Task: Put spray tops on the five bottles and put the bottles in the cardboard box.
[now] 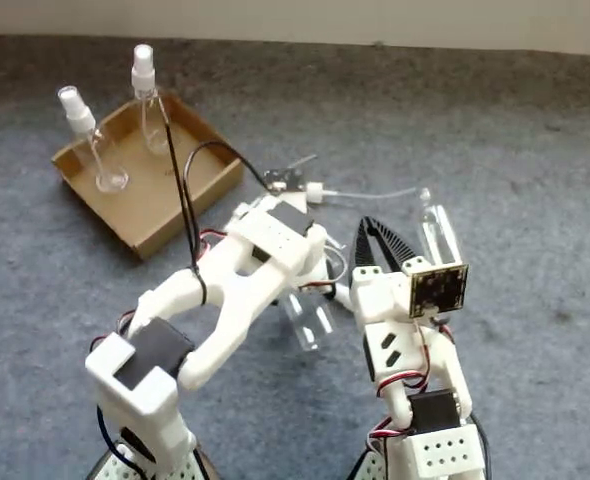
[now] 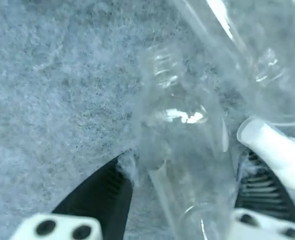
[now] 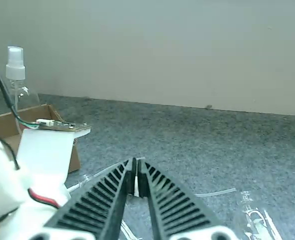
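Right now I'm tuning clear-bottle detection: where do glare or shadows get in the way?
Left wrist view: bright glints streak the bottle, whose edges melt into the carpet. High view: an arm overhangs a lying bottle. Right wrist view: even light, small glint on another lying bottle.

Left arm (image 1: pixel 237 300) hides most of lying bottle (image 1: pixel 313 325).
Left wrist view: lying bottle blurred, base cut by picture edge. Far bottle (image 2: pixel 260 55) blurred and cropped.
Right wrist view: near bottle (image 3: pixel 251 220) cut by edge. White sliver (image 3: pixel 136 186) between closed jaws of right gripper (image 3: pixel 136 165), too small to identify. Box (image 3: pixel 5 127) partly hidden behind left arm.
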`<state>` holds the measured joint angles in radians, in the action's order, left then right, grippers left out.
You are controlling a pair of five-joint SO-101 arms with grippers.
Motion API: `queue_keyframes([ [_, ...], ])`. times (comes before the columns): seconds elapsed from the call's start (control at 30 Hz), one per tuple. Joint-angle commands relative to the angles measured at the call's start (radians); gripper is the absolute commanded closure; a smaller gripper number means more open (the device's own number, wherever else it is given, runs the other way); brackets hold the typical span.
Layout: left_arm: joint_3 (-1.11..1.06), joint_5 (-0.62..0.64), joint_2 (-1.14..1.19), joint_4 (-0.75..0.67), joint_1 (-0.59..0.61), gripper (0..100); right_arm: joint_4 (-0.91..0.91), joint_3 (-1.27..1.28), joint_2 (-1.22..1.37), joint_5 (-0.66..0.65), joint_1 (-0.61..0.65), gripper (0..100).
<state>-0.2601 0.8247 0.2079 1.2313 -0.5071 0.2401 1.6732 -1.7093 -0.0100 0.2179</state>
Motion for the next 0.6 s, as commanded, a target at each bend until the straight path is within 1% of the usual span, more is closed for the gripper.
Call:
queue_keyframes([
  [0.0,0.054,0.026,0.024,-0.041,0.031,73,-0.001,0.143,-0.012,0.009,-0.008,99.3],
  [0.5,0.045,0.028,0.054,-0.038,0.038,73,-0.001,0.143,-0.012,0.009,-0.007,99.3],
  [0.57,0.045,0.054,0.056,-0.040,0.038,74,0.001,0.143,-0.012,0.009,-0.007,99.3],
])
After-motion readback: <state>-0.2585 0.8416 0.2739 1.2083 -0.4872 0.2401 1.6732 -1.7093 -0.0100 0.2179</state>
